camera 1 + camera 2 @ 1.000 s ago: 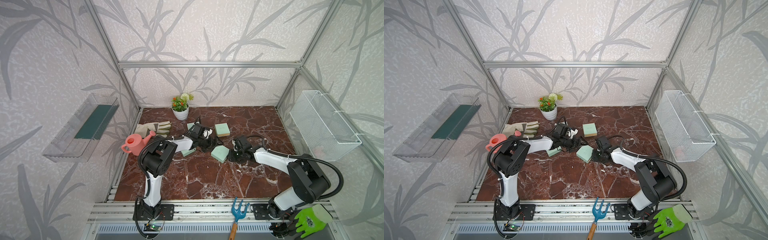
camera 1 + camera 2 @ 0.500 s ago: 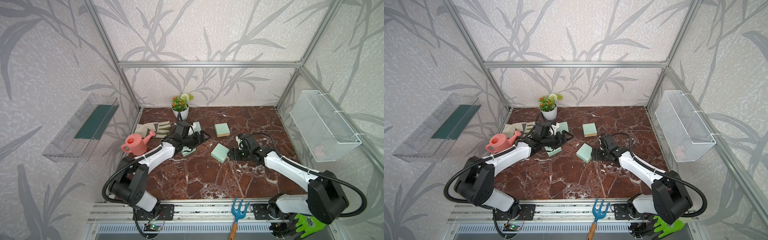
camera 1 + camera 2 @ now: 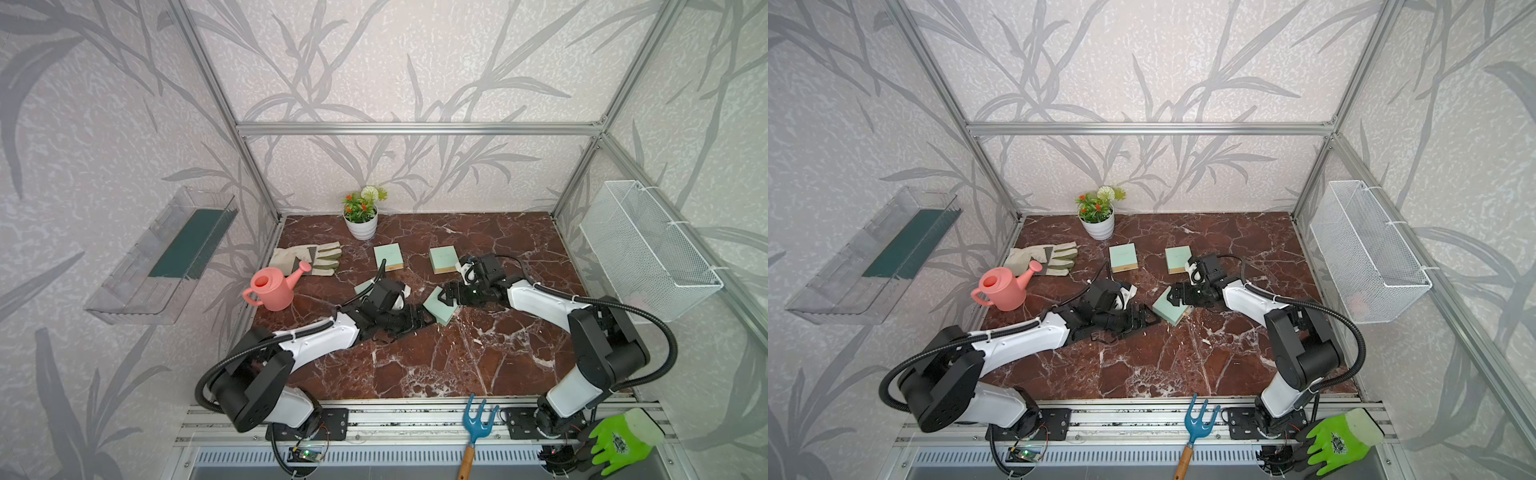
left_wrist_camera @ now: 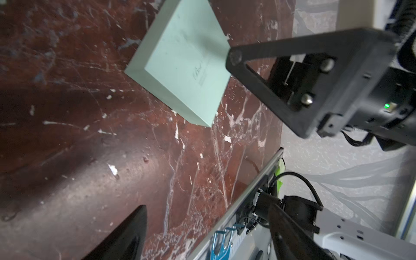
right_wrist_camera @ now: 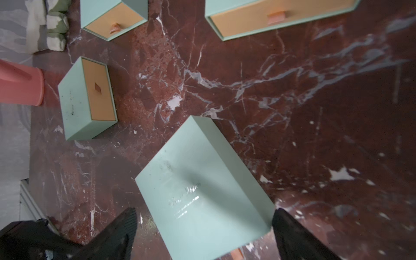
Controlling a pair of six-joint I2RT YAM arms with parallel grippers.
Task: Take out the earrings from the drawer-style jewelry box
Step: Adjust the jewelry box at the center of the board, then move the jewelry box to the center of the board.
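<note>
While the mint-green box [image 3: 441, 306] lies flat on the marble table [image 3: 415, 365], its end is straddled by the right gripper [image 5: 204, 211]. The jaws are spread wide, with one finger [image 5: 290, 234] right at a corner, and no clamping is seen. The left gripper [image 3: 1144, 319] is held just beside the box's other side, jaws apart, empty. No drawer is seen pulled out, so the earrings cannot be seen.

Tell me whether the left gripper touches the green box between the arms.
Apart: the left wrist view shows bare marble floor between the left gripper and the green box.
</note>
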